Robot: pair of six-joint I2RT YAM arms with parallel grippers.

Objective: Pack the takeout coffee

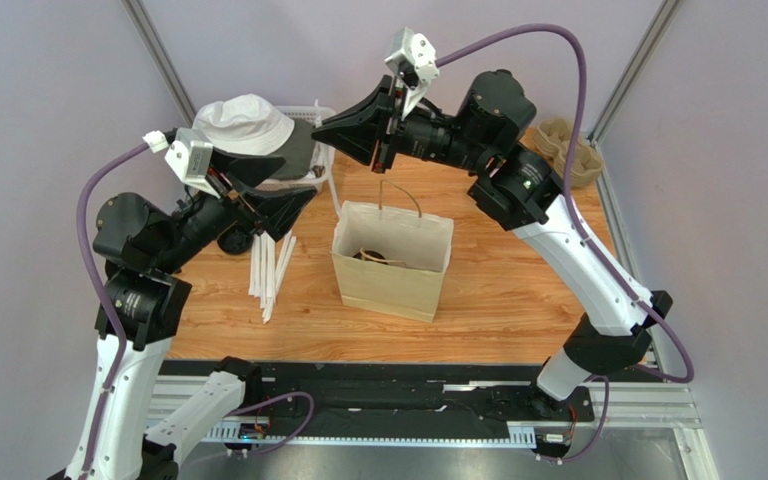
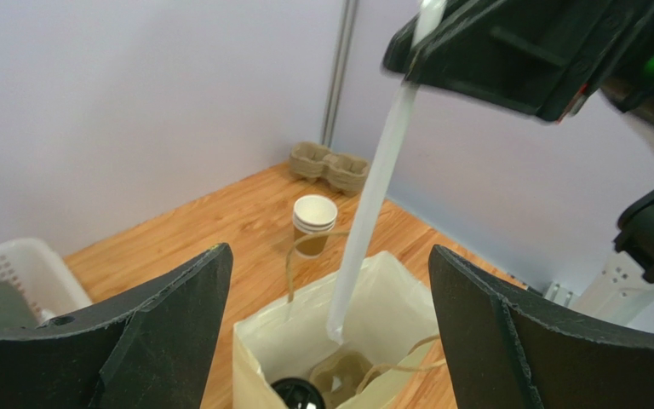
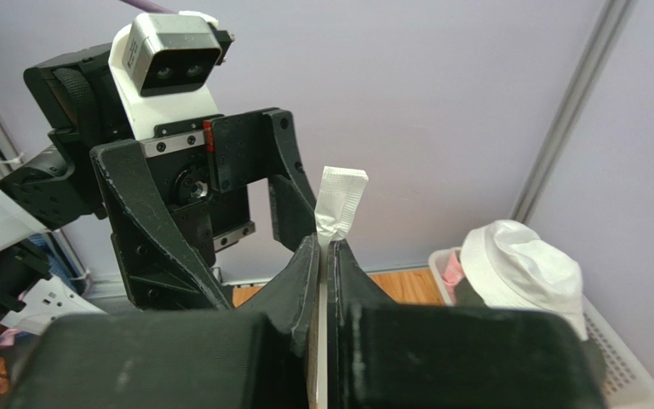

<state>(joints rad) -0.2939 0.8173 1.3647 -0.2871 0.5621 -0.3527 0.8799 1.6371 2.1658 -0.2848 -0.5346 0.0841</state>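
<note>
The brown paper bag (image 1: 390, 272) stands open at mid table. In the left wrist view the takeout coffee (image 2: 298, 394) shows only as its black lid at the bottom of the bag (image 2: 258, 362), beside a pulp cup tray (image 2: 345, 368); the cup body is hidden. My right gripper (image 1: 323, 126) is high above the bag's far edge, shut on a white paper-wrapped straw (image 2: 371, 200) that hangs with its lower end still outside the bag mouth. The straw's top (image 3: 340, 196) sticks out of the shut right gripper (image 3: 324, 249). My left gripper (image 1: 298, 178) is open and empty, left of the bag (image 2: 329, 251).
Several wrapped straws (image 1: 269, 268) lie on the table left of the bag. A white basket (image 1: 324, 120) with a white hat (image 1: 246, 122) stands at the back left. A stack of paper cups (image 2: 314, 223) and spare pulp trays (image 1: 564, 148) are behind the bag.
</note>
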